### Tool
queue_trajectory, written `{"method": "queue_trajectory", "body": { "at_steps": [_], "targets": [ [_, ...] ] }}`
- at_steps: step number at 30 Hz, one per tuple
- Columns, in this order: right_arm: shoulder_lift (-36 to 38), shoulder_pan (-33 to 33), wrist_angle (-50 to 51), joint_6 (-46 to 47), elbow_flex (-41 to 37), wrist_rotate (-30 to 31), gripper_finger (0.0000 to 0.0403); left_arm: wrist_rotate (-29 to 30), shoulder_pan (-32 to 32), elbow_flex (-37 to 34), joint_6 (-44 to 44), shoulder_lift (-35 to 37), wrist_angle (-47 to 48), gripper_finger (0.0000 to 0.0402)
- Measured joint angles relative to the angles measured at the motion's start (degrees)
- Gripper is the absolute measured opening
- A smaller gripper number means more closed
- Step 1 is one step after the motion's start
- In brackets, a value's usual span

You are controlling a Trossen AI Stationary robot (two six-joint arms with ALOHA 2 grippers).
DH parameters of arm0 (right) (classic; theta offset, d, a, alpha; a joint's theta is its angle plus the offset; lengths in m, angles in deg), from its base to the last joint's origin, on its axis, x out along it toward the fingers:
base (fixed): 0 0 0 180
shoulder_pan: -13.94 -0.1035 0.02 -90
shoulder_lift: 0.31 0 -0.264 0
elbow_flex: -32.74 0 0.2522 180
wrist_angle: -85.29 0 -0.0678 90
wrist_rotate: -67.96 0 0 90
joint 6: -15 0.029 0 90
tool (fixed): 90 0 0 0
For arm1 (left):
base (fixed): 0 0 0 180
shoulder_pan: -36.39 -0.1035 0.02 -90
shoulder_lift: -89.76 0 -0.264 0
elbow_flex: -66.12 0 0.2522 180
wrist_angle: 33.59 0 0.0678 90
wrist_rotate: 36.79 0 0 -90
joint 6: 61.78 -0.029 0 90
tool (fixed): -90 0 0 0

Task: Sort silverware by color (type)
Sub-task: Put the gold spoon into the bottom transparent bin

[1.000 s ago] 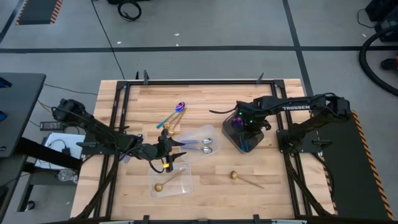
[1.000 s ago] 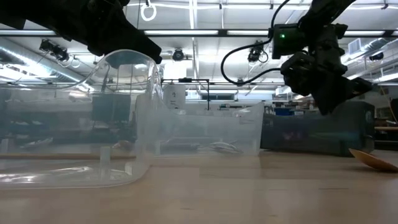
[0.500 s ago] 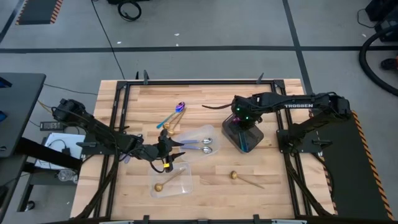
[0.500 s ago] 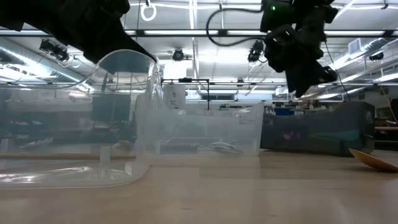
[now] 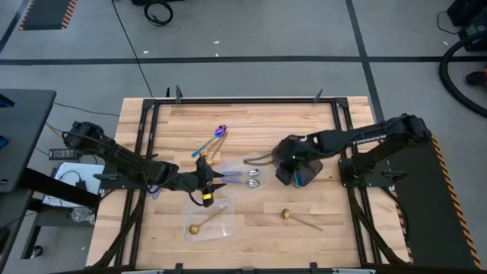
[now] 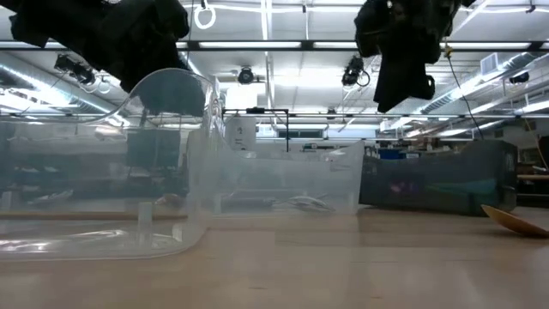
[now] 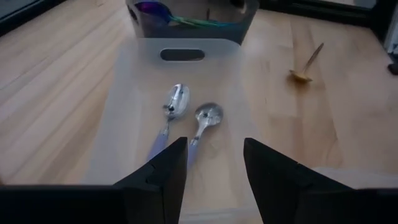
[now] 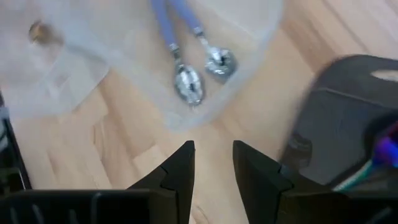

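Note:
Two silver spoons with pale lilac handles (image 7: 186,112) lie in a clear tray (image 5: 242,183) at mid-table. My left gripper (image 7: 214,168) hovers open over the tray's left end, pointing along it, and holds nothing. My right gripper (image 8: 213,165) is open and empty above the bare wood between that tray and the dark grey tray (image 5: 303,173), which holds iridescent spoons (image 7: 180,15). An iridescent spoon (image 5: 219,132) and two gold spoons (image 5: 204,153) lie on the table behind the clear tray. One gold spoon (image 5: 202,225) rests in a second clear tray, another (image 5: 289,216) on the wood.
A black metal frame (image 5: 243,100) borders the table. The second clear tray (image 5: 217,221) sits near the front edge, close to the low camera. Bare wood lies at the far right and front right of the table.
My right gripper has risen from over the dark grey tray and swung toward the table's left, rolling as it went. It now looks down at the silver spoons' end of the clear tray. The spoons and trays have stayed where they were.

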Motion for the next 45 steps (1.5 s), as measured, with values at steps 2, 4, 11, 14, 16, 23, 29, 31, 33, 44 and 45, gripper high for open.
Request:
{"method": "queue_trajectory", "body": {
  "at_steps": [2,4,11,14,16,23,29,31,33,44,45],
  "targets": [
    [0.00,-2.12,-0.11,-1.73,0.00,0.34,0.0119,-1.45,0.02,0.60,0.00,0.02,0.02,0.0164],
    [0.00,-4.26,-0.13,-2.28,0.00,0.53,0.0119,-3.63,0.04,1.07,-0.02,0.02,-0.06,0.0164],
    [0.00,-12.26,-0.15,-4.00,0.00,5.36,0.0123,-4.73,-0.17,1.53,1.61,0.02,-0.04,0.0164],
    [0.00,-15.31,-0.15,-2.44,-0.02,7.68,0.0132,-4.64,-0.24,1.53,1.83,0.02,-0.04,0.0165],
    [0.00,-17.15,-0.18,-0.73,-0.02,8.94,0.0139,-4.60,-0.24,1.53,1.58,0.02,-0.04,0.0165],
    [-4.46,-22.67,-2.40,4.63,-0.07,10.91,0.0159,-4.40,-0.24,1.53,-0.55,0.02,0.00,0.0165],
    [-10.69,-25.00,-3.20,8.33,-0.07,9.71,0.0162,-2.13,-0.24,1.53,-0.52,0.02,0.15,0.0165],
    [-12.49,-25.63,-3.39,10.03,-0.07,8.80,0.0162,-1.34,-0.29,1.53,-0.52,0.02,0.33,0.0165],
    [-14.17,-26.20,-3.44,11.87,-0.07,7.86,0.0162,-1.06,-0.53,1.53,-0.52,0.02,0.44,0.0165],
    [-20.03,-29.92,-3.35,18.11,-0.05,5.62,0.0162,-1.15,-0.61,1.53,-1.35,0.02,2.26,0.0165],
    [-20.18,-30.31,-3.53,18.48,-0.04,5.66,0.0162,-1.15,-0.61,1.53,-1.70,0.02,2.25,0.0165]
  ]
}}
